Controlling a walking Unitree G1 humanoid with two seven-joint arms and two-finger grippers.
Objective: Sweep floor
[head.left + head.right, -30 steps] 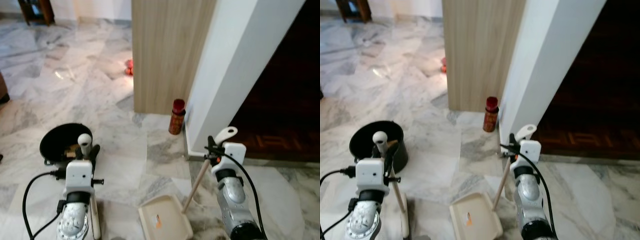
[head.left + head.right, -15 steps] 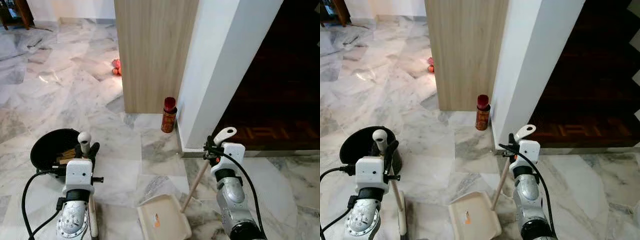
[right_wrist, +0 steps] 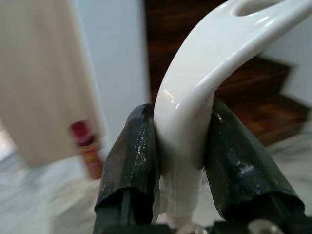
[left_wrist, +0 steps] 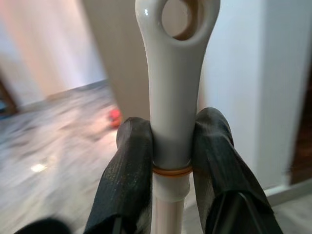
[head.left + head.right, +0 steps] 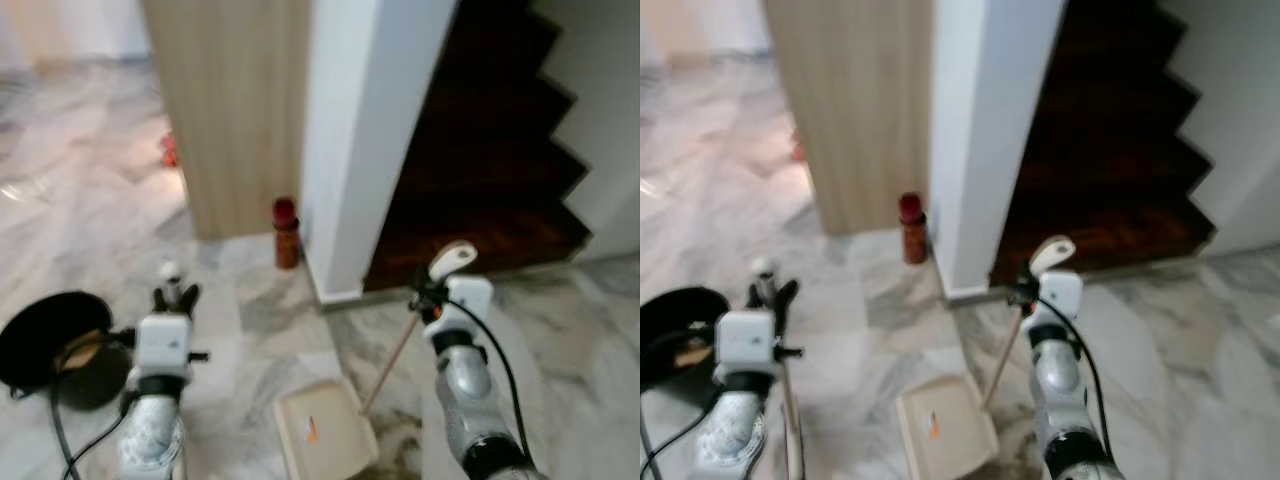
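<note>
Left hand (image 4: 170,161) clamped on white broom handle (image 4: 173,97), blurred marble floor (image 4: 58,146) beyond.

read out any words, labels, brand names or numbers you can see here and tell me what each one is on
No text can be read in these pictures.
The red-capped can by the white pillar: its label is too blurred to read.
The dustpan held by the right gripper: a small orange mark, too small and blurred to tell.
The broom handle in the left gripper: no lettering visible.

both grippers' fingers (image 4: 127,165) clamped, left gripper (image 4: 170,161) and right gripper (image 3: 181,161) raised
</note>
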